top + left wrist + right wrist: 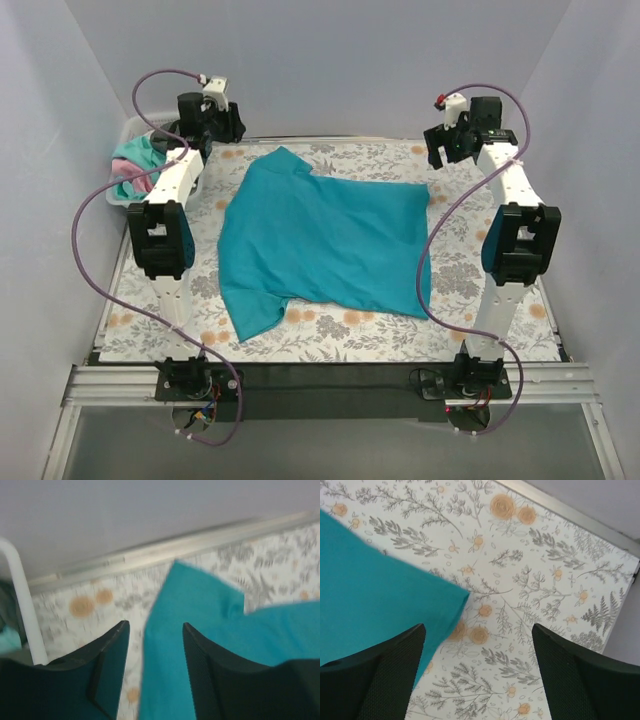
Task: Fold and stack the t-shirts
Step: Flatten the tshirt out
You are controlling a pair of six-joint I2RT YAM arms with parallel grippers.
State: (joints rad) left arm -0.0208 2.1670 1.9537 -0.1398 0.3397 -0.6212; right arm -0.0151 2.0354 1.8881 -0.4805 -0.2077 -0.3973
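Robot lab enclosure, plain white walls [320,60], aluminium rail base [110,387]

I count two arms [160,240] and two grippers, the left gripper [155,625] and the right gripper [479,626], each two-fingered. One teal t-shirt [325,240] lies between the two grippers, with a corner of it under each. One floral table cover [535,580] runs beneath both. One white basket [192,185] sits near the left gripper, on its outer side. In it I can count two more by colour, one mint-green shirt [130,155] and one pink shirt [132,187] (something dark lies there too, but I can't tell what it is).
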